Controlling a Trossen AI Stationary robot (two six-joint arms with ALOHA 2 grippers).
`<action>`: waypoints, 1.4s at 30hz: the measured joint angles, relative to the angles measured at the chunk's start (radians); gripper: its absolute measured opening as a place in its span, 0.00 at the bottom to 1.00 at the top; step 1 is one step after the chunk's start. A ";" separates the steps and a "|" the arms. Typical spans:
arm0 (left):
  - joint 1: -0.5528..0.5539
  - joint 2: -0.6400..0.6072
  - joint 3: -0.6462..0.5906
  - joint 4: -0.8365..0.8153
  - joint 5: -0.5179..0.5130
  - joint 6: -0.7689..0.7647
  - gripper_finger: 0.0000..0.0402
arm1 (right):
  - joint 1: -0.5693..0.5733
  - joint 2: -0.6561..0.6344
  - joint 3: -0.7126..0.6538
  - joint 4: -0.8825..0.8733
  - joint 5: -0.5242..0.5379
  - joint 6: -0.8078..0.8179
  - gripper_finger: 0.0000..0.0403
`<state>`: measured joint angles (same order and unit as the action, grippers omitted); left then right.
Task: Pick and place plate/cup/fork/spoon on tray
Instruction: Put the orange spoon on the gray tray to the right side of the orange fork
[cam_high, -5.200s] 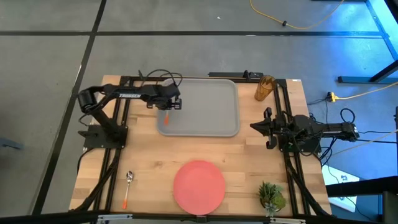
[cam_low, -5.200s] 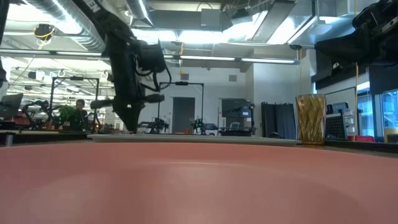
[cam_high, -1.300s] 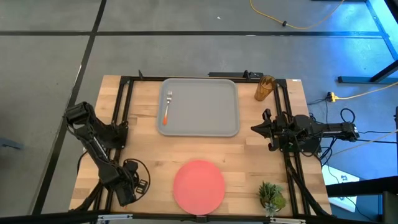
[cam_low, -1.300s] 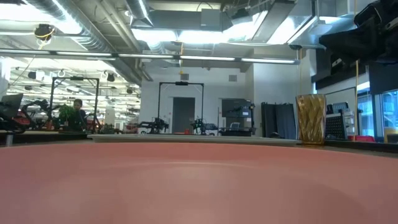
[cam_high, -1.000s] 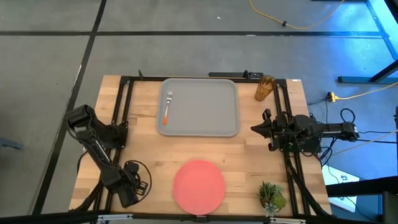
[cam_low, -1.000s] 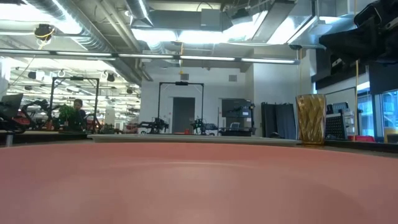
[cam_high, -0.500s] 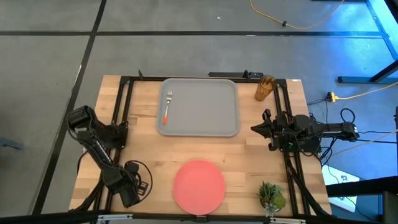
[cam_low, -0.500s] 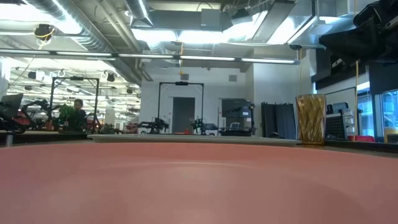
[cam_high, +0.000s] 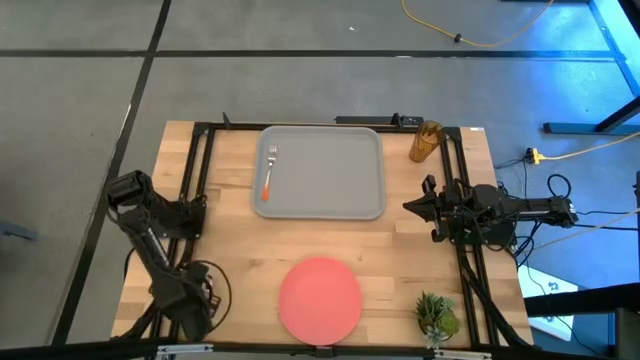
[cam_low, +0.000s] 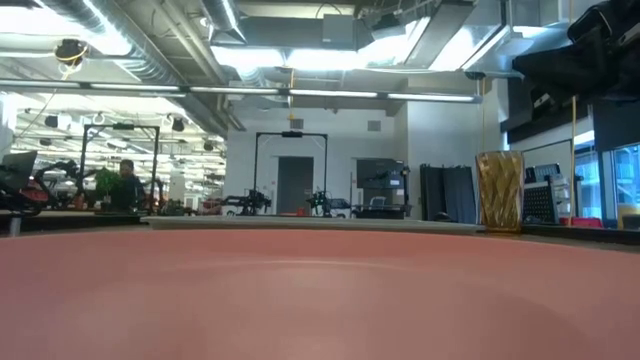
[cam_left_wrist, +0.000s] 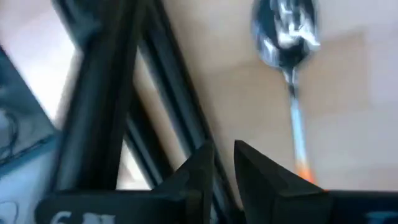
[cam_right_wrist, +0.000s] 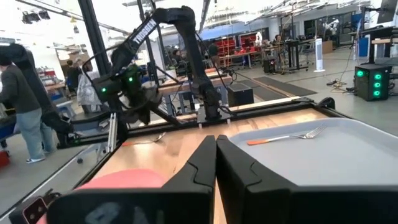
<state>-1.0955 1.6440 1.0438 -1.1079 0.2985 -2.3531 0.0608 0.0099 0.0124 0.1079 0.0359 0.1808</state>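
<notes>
One of four items, the fork (cam_high: 267, 172), lies on the tray (cam_high: 330, 172); plate (cam_high: 320, 298), cup (cam_high: 425, 141) and spoon (cam_left_wrist: 287, 46) remain on the table, the left gripper (cam_left_wrist: 219, 163), fingers nearly pressed together and apparently empty, beside the spoon, the right gripper (cam_right_wrist: 216, 146) pressed closed, waiting.

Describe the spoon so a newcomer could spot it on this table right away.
Start at the grey tray and move to the table's near-left corner, left of the coral-red plate, where the left gripper hangs. The spoon lies there on bare wood beside the black frame rail. Its rounded silver bowl distinguishes it from the narrow-headed fork on the tray.

No legible txt or labels except "TROSSEN" on the left arm.
</notes>
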 joint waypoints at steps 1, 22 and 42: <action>-0.004 0.000 0.000 -0.013 -0.009 0.000 0.14 | 0.000 -0.001 0.000 -0.005 0.005 -0.003 0.03; 0.041 -0.005 0.003 0.072 -0.223 0.652 0.14 | 0.000 -0.001 0.000 0.006 0.016 -0.005 0.03; 0.016 -0.122 -0.003 -0.052 -0.328 0.992 0.14 | 0.000 -0.001 0.000 0.006 0.015 -0.002 0.03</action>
<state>-1.0790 1.5216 1.0411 -1.1596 -0.0293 -1.3615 0.0608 0.0093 0.0120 0.1139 0.0509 0.1783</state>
